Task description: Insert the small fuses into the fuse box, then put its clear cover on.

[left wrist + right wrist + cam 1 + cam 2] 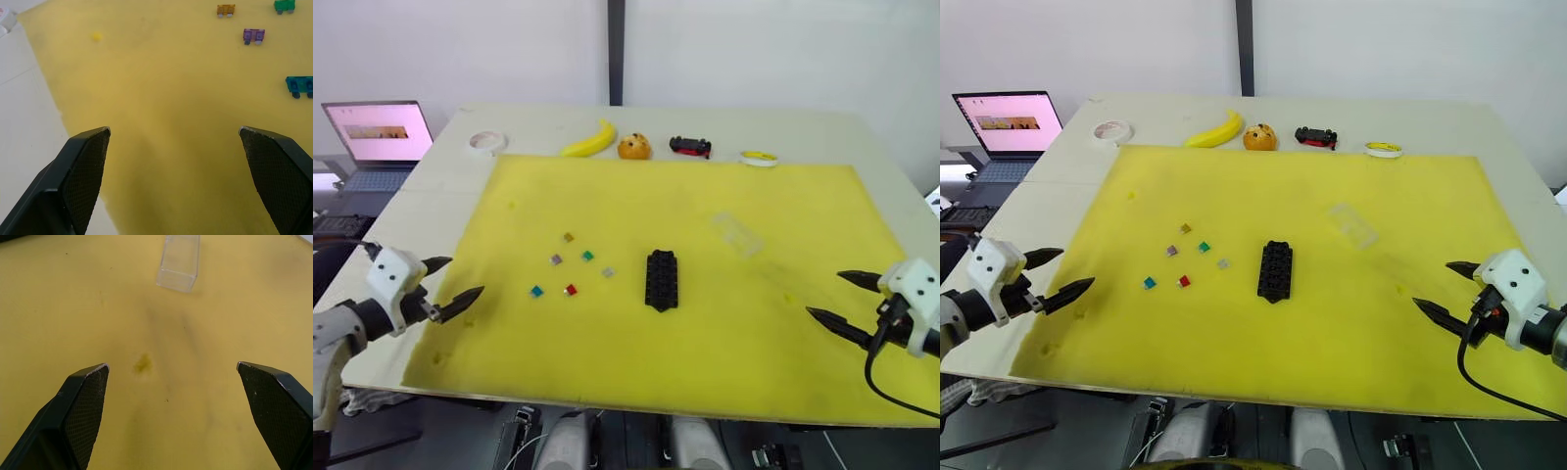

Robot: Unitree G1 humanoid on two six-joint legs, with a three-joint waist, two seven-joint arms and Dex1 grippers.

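The fuse box lies near the middle of the yellow mat, with its long side going from near to far. Its slots look empty. The six small fuses lie loose on the mat to the left of it, all apart from each other and from the box: the brown-yellow fuse is the farthest, then the purplish fuse and the green fuse, the grey fuse is the closest to the box, and the teal-blue fuse and the red fuse are the nearest ones. The clear cover rests on the mat to the far right of the box, well apart from it.

The left gripper hovers over the near left edge of the mat, its fingers spread wide and holding nothing. The right gripper hovers over the near right part of the mat, also spread wide and empty.

Beyond the far edge of the mat, on the table, stand a tape roll, a banana, a muffin, a toy car and a yellow ring. A laptop is open at the far left
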